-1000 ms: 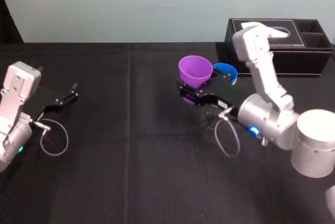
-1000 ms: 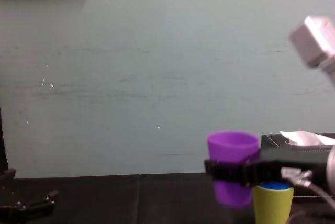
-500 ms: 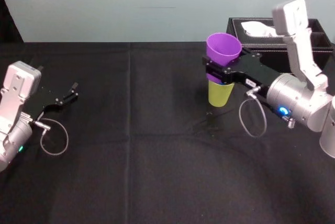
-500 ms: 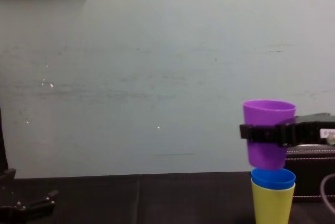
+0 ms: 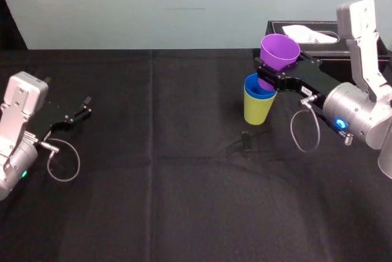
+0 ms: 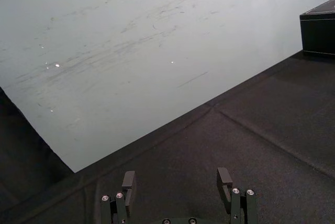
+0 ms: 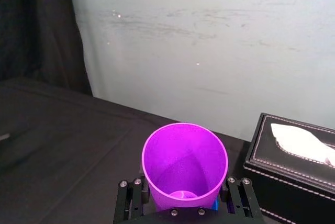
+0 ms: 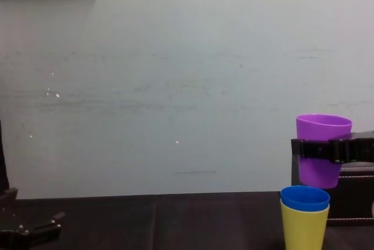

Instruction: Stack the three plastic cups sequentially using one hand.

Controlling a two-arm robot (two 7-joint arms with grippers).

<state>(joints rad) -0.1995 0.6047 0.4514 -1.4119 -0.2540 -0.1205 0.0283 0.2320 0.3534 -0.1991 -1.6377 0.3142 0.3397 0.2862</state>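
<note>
My right gripper (image 5: 274, 73) is shut on the purple cup (image 5: 280, 51), holding it upright in the air by its sides. In the right wrist view its fingers (image 7: 131, 199) flank the purple cup (image 7: 185, 162). The blue cup (image 5: 257, 87) sits nested inside the yellow-green cup (image 5: 258, 110), which stands on the table. From the chest, the purple cup (image 8: 322, 152) hangs a little above and to the right of the blue cup (image 8: 304, 198) and the yellow-green cup (image 8: 304, 228). My left gripper (image 5: 78, 114) rests open at the far left, nothing between its fingers (image 6: 128, 180).
A black tissue box (image 5: 325, 37) stands at the back right, just behind the held cup and the stack. The table (image 5: 171, 170) is covered in black cloth. A pale wall runs along its far edge.
The right gripper has carried the purple cup up and to the right, over the nested blue and yellow-green cups and slightly past them. The left arm has stayed still.
</note>
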